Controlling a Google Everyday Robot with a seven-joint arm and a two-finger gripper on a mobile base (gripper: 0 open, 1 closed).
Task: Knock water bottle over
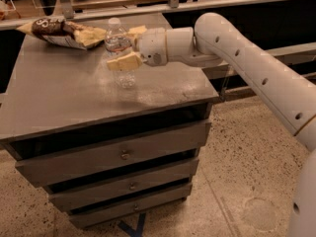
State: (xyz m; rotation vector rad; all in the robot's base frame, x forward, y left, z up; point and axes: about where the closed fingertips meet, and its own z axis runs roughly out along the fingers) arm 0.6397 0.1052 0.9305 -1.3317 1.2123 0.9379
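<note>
One bottle stands upright on the top of one grey cabinet, towards the front edge and right of centre. The white cap is on, and the label band circles the upper half. One white arm reaches in from the right and ends in one gripper at the height of the bottle's label. The two fingers are spread apart: the front finger crosses in front of the bottle's middle, and the rear finger lies behind it near the shoulder, so the bottle sits between them. Whether either finger touches the bottle cannot be told. One opened snack bag lies at the rear left corner of the top, just left of the bottle. The cabinet front carries three drawers, stacked, each with one small knob at its centre. The cabinet stands on a speckled floor, with one blue mark at its base.
</note>
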